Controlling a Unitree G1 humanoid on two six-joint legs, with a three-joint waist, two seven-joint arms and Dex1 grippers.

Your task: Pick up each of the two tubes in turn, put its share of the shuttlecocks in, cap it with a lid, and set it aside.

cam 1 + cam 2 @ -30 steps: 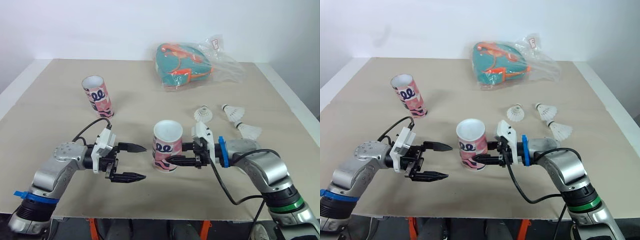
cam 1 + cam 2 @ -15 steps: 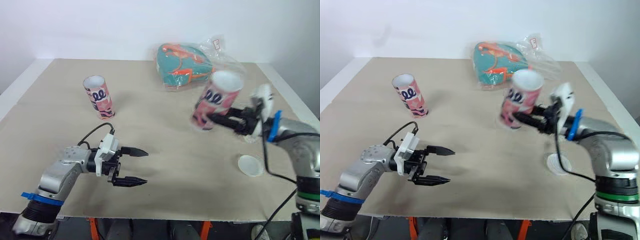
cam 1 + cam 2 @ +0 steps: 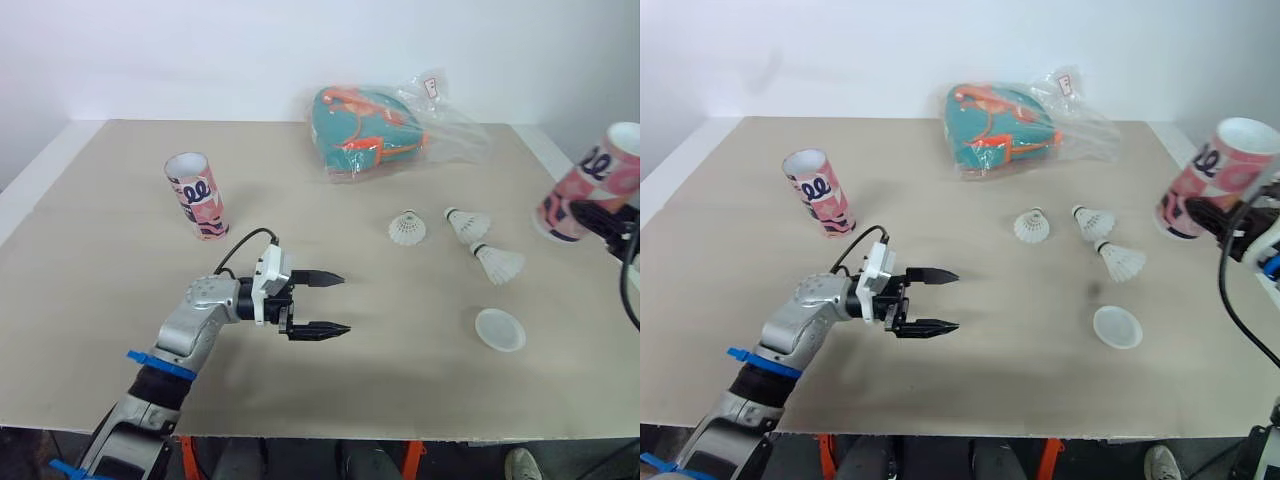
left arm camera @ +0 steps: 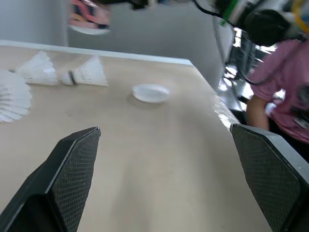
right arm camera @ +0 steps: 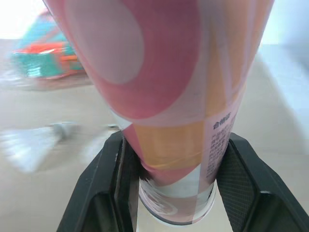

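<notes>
At the right edge of the frame in the head views, the right pincer (image 3: 603, 222) holds a pink patterned tube (image 3: 592, 185) near its base. The tube is tilted, with its white-lidded end uppermost and leaning toward the right. The right wrist view shows the two black fingers (image 5: 104, 188) pressed against opposite sides of the tube's lower end.

Lower centre, the left pincer (image 3: 335, 303) hovers low over the bare table (image 3: 100, 260). Its jaws are spread wide with nothing between them, and they point toward the right of the frame.

A second tube (image 3: 197, 195) stands in the upper left on the table, open end up and leaning slightly, well apart from both pincers. Three shuttlecocks lie right of centre. One (image 3: 406, 229) lies on its side with the cork toward the back of the table. Two more (image 3: 468, 222) (image 3: 498, 263) lie on their sides close together, just beside it.

A white lid (image 3: 499, 329) lies flat on the table below them, toward the lower right. At top centre, a clear plastic bag (image 3: 385, 130) holds something teal and orange. The left wrist view shows a person (image 4: 285, 96) in a pink top beyond the table's edge.
</notes>
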